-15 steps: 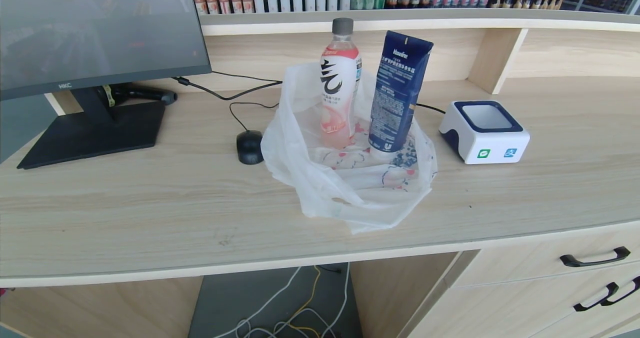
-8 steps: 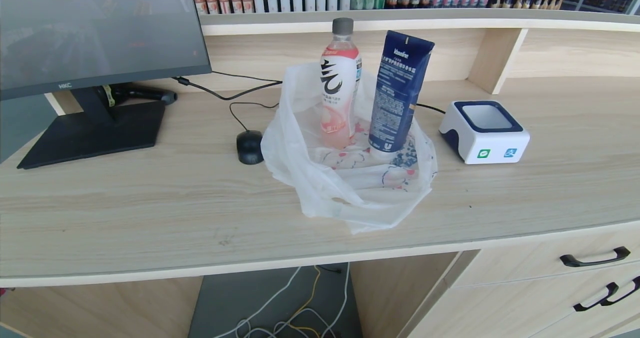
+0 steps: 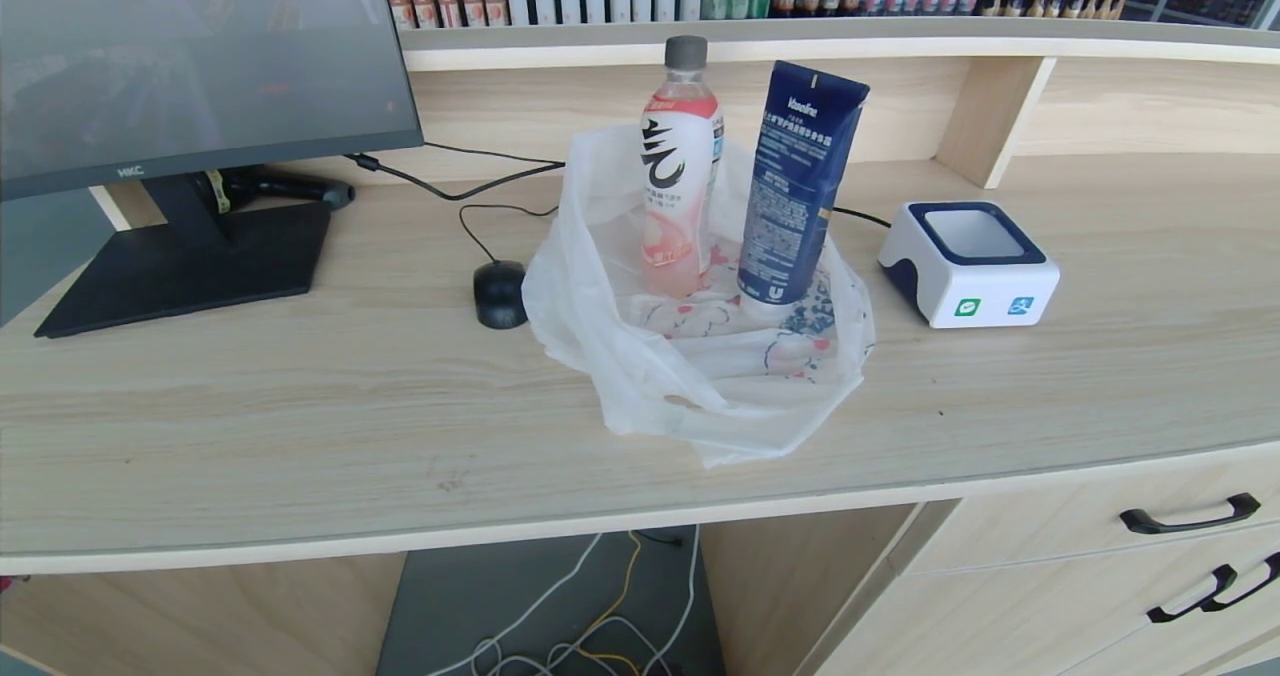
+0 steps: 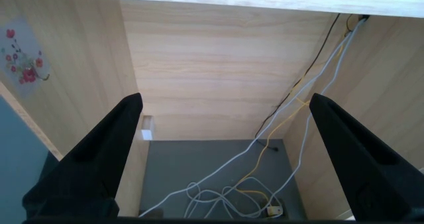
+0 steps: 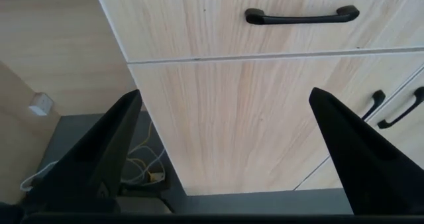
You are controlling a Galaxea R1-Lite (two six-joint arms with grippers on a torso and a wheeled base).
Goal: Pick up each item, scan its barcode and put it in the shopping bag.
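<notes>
A white plastic shopping bag (image 3: 700,356) lies open in the middle of the wooden counter (image 3: 300,406). Inside it stand a pink drink bottle (image 3: 678,171) with a grey cap and a dark blue tube (image 3: 795,191), cap down. A white and blue barcode scanner (image 3: 968,264) sits just right of the bag. My left gripper (image 4: 225,151) hangs open below the counter, facing the cable-strewn kneehole. My right gripper (image 5: 225,151) is open too, low in front of the drawer fronts (image 5: 265,65).
A monitor (image 3: 190,66) on a black stand fills the counter's left. A black mouse (image 3: 499,294) lies left of the bag, its cable running back. A raised shelf (image 3: 800,46) borders the far side, with several bottles behind. Loose cables (image 4: 238,191) lie on the floor under the counter.
</notes>
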